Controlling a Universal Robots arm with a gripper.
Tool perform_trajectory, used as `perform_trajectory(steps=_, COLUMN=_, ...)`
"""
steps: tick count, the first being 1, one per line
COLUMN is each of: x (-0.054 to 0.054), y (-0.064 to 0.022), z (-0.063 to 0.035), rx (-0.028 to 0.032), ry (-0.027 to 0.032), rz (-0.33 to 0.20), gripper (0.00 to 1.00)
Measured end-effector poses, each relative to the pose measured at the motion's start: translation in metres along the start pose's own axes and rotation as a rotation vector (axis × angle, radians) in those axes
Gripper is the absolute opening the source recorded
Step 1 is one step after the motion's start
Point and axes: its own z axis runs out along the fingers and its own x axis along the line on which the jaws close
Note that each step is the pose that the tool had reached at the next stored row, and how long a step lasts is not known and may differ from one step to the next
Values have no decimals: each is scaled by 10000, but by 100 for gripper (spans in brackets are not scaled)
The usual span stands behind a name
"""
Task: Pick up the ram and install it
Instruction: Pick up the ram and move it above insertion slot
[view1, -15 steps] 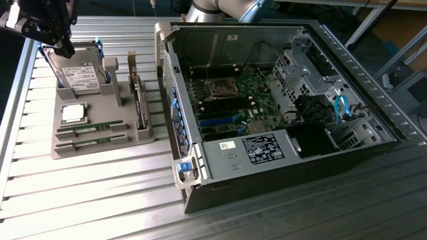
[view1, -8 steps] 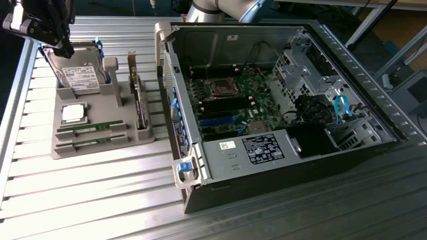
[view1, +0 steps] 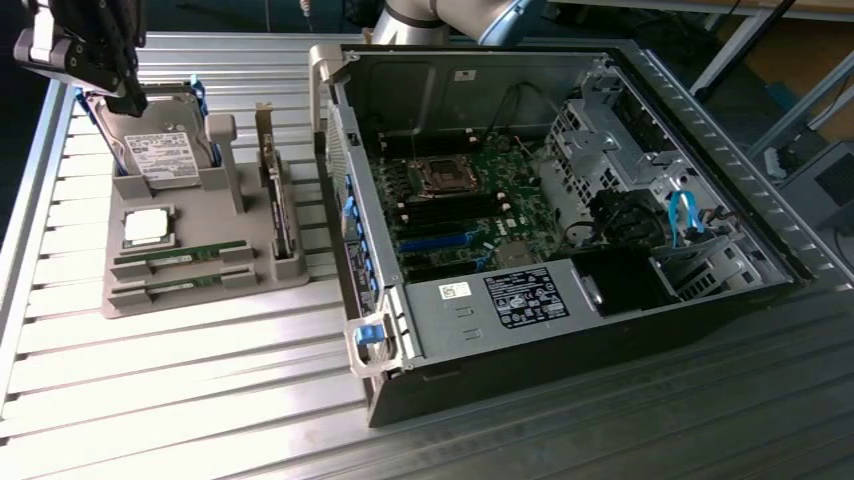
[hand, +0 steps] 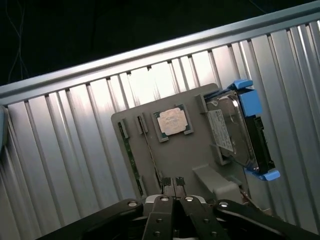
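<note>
Exterior view, nearest first: the desk (view1: 200, 390) is made of ribbed, shiny aluminium slats, and on the exterior view's left it carries a matte grey plastic tray (view1: 220, 225). At the near end of this tray the ram (view1: 180, 254) lies in its holders. It is a long, thin green board, and a second stick (view1: 176, 288) of the same kind lies just beside it, nearer. Behind them sits the square silver processor (view1: 144, 227), then the boxy metal hard drive (view1: 160, 150) with a white label and blue side rails. The tool (view1: 131, 102) hangs above the far end of the tray, over the hard drive and well apart from the ram.

In the wrist view the tool (hand: 173, 184) has its fingers pressed together and carries nothing. The ram (hand: 151, 155) looks there like a narrow dark strip, though I am not fully sure which of the two strips it is. On the exterior view's right stands the open computer case (view1: 534, 385) of black steel, with the green motherboard (view1: 461, 215) inside.

In my judgement, several things could go wrong. The two sticks are alike and close together, so the fingers may catch the wrong one, or both. The board is thin and smooth, so a grip off centre may let it tilt or slip. The memory slots look narrow, so a tilted stick could jam or bend.
</note>
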Motion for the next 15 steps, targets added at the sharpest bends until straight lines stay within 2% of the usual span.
perform_trajectory(steps=15, x=0, y=1, z=0, rx=-35, ry=64, rz=-1436, gripper=10)
